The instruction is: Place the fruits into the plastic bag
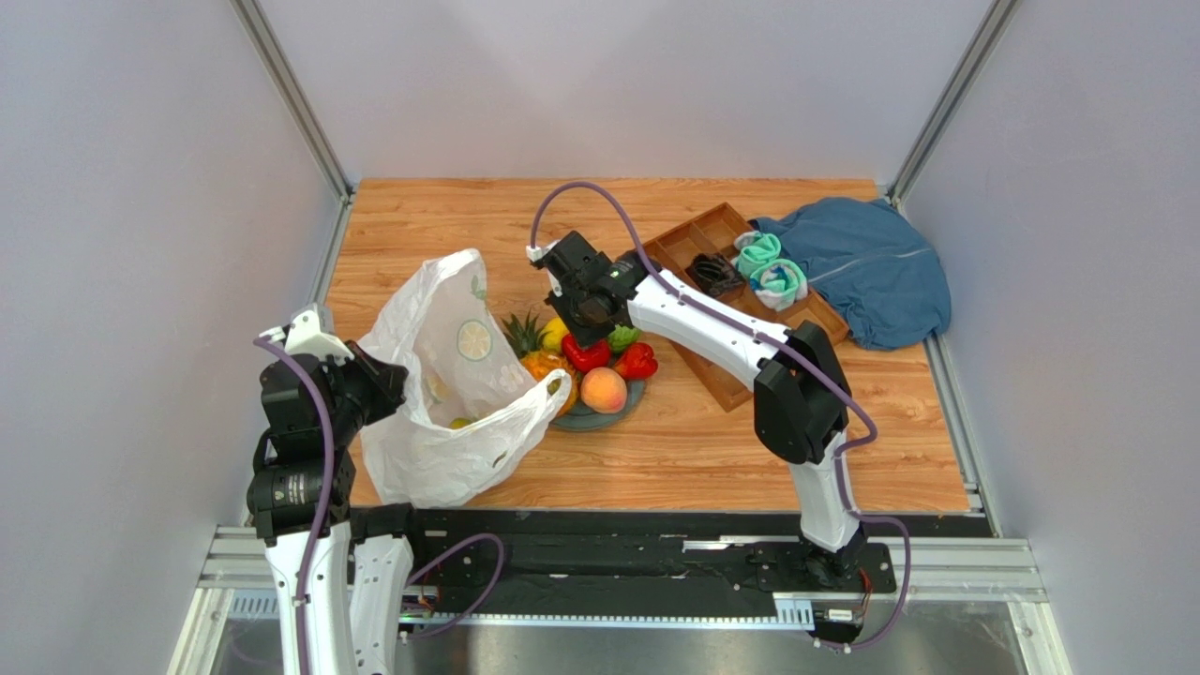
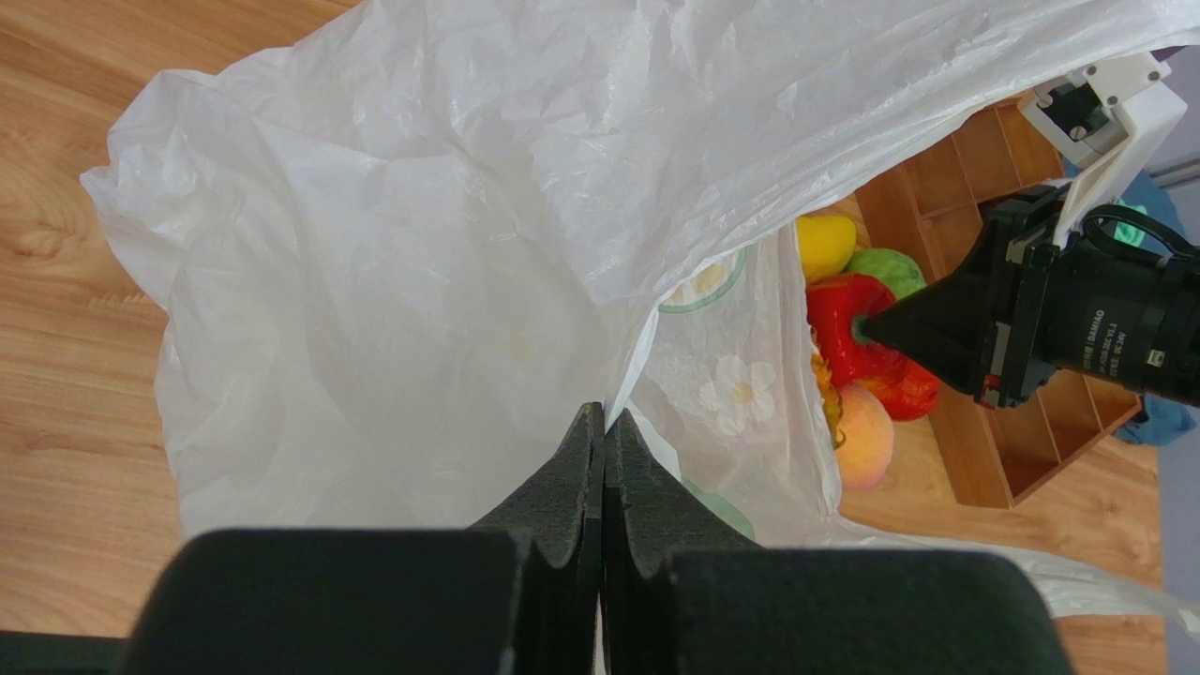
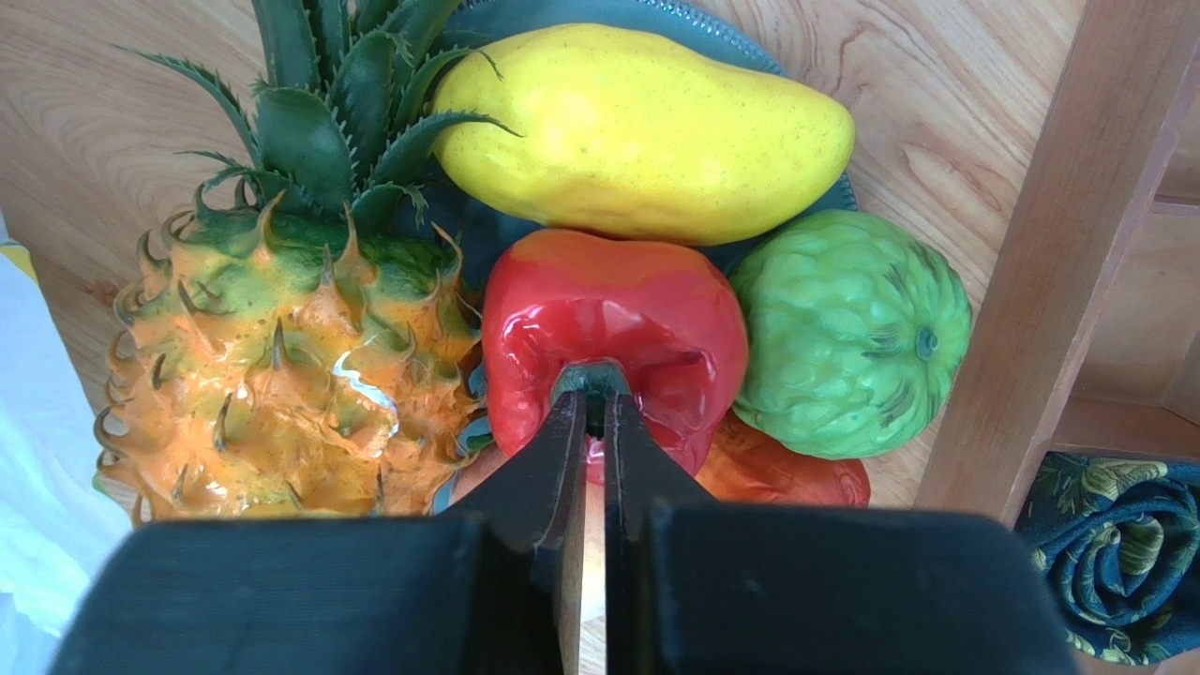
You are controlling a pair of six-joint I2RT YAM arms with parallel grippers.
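The white plastic bag (image 1: 451,380) with citrus prints stands open at the left. My left gripper (image 2: 603,415) is shut on its rim and holds the mouth up. The fruits lie heaped on a dark plate (image 1: 613,418): an orange pineapple (image 3: 268,380), a yellow mango (image 3: 634,134), a green round fruit (image 3: 845,331), a peach (image 1: 604,390) and red ones. My right gripper (image 3: 593,401) reaches down over the heap and is shut on the green stem of the top red fruit (image 3: 620,310). That fruit still rests among the others. A yellowish fruit shows dimly inside the bag.
A wooden compartment tray (image 1: 711,232) lies right behind the plate, its wall (image 3: 1057,253) close beside the green fruit. It holds rolled socks (image 1: 772,267). A blue cloth (image 1: 866,267) is bunched at the back right.
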